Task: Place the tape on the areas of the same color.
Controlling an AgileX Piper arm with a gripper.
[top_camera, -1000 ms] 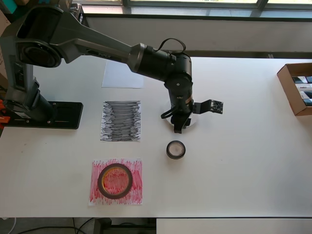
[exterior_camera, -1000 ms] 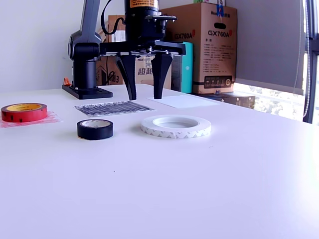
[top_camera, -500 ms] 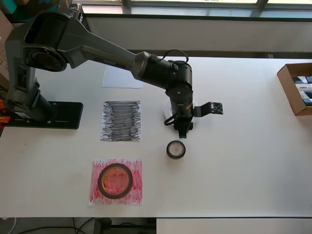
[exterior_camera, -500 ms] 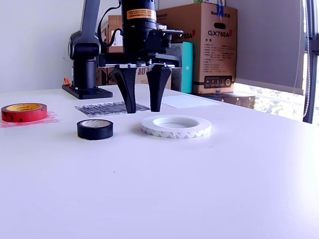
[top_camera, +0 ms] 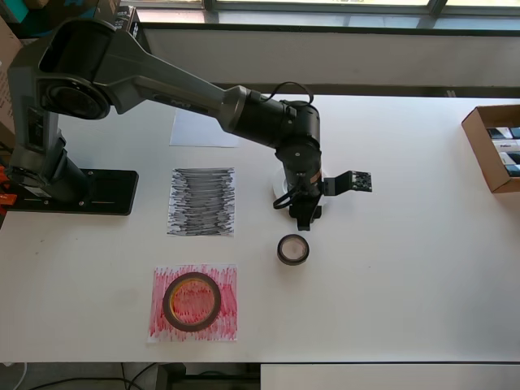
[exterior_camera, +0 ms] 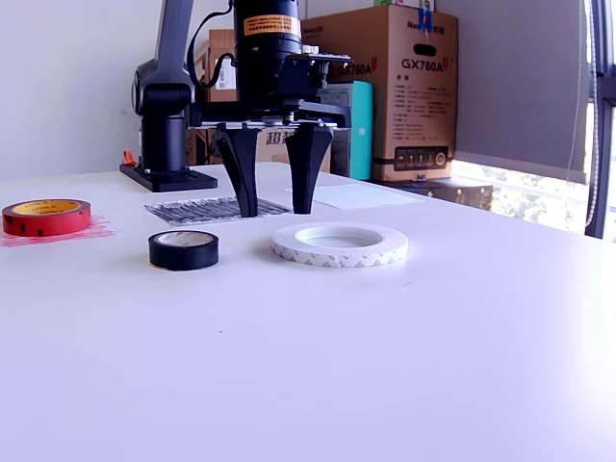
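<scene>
White table (top_camera: 406,268), cardboard box (top_camera: 481,145) holding small packages, fingers (exterior_camera: 271,197) spread, empty, above white roll (exterior_camera: 339,244)

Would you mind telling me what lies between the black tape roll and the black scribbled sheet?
Nothing: in the overhead view, only bare white table separates the black tape roll from the black scribbled sheet.

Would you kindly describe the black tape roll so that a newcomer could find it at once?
Start at the white table and find the red scribbled sheet near its front edge in the overhead view. To that sheet's right, beyond bare table, sits the black tape roll: the smallest ring, dark-walled, on no sheet.
</scene>
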